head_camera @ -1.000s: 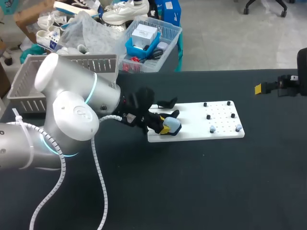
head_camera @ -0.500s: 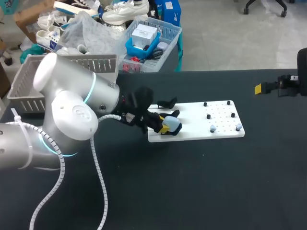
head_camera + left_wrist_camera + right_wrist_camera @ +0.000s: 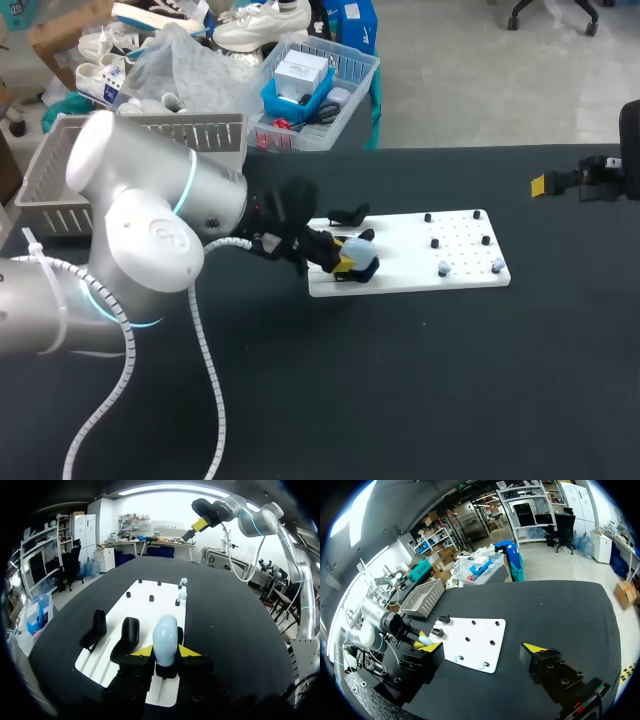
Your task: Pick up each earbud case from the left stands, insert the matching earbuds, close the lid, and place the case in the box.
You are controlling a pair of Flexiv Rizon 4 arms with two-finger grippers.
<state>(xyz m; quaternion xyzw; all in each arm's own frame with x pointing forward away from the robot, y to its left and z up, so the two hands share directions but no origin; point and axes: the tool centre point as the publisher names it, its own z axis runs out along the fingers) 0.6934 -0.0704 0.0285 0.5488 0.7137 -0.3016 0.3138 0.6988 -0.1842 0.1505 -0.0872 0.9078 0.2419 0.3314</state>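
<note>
Black bench [image 3: 400, 380]. Grey basket [image 3: 60, 200] at its rear left corner, interior mostly hidden behind the left arm [image 3: 150, 240]. White board [image 3: 460, 250] mid-bench. Left fingers [image 3: 142, 652] grip the earbud case [image 3: 165, 637] over the board's left end: pale blue, smooth, rounded, upright. Right fingers [image 3: 431, 647] spread wide.

earbud case [image 3: 358, 250] at board's [image 3: 410, 232] left end

Pale-blue earbud case [image 3: 165, 637] held upright just above its black stand, pinched by left claw [image 3: 165, 651].
</note>
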